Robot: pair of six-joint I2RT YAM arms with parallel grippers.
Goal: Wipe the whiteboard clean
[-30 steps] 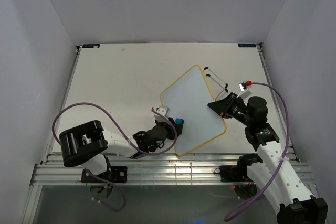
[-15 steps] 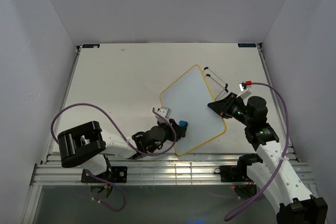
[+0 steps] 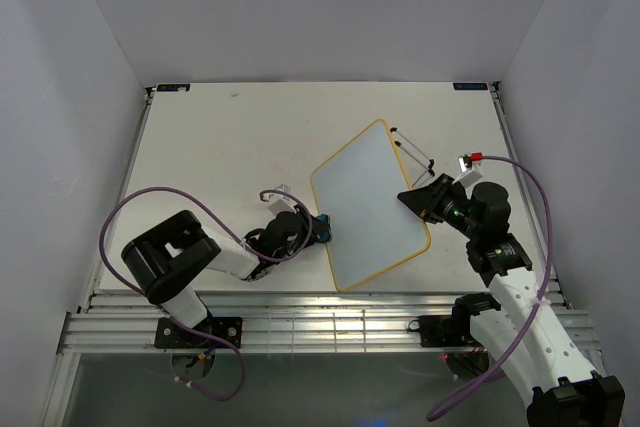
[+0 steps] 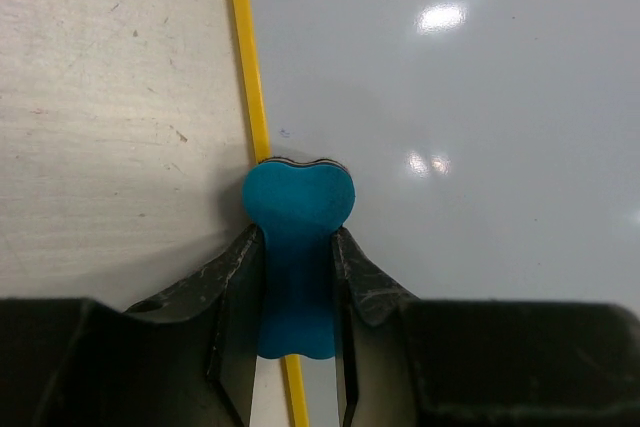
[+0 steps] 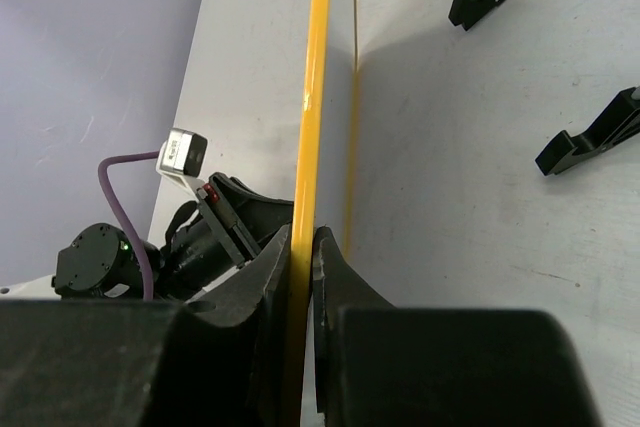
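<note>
The whiteboard (image 3: pixel 368 202) lies tilted in the middle of the table, glossy white with a thin yellow frame; no writing shows on its face (image 4: pixel 450 127). My left gripper (image 3: pixel 318 227) is shut on the blue eraser (image 4: pixel 297 247), which sits on the board's left yellow edge (image 4: pixel 248 97). My right gripper (image 3: pixel 412 199) is shut on the board's right edge; in the right wrist view the yellow frame (image 5: pixel 312 127) runs up between the jaws, and the gripper point is here (image 5: pixel 302 247).
The board's black wire feet (image 3: pixel 412 150) stick out beyond its far right corner, also seen in the right wrist view (image 5: pixel 590 137). The table's white top (image 3: pixel 230 147) stretches left and back. Purple cables loop by both arms.
My left gripper has carried the eraser left and down, from the board's lower left face to its left edge. The board has shifted slightly. The right gripper keeps its hold.
</note>
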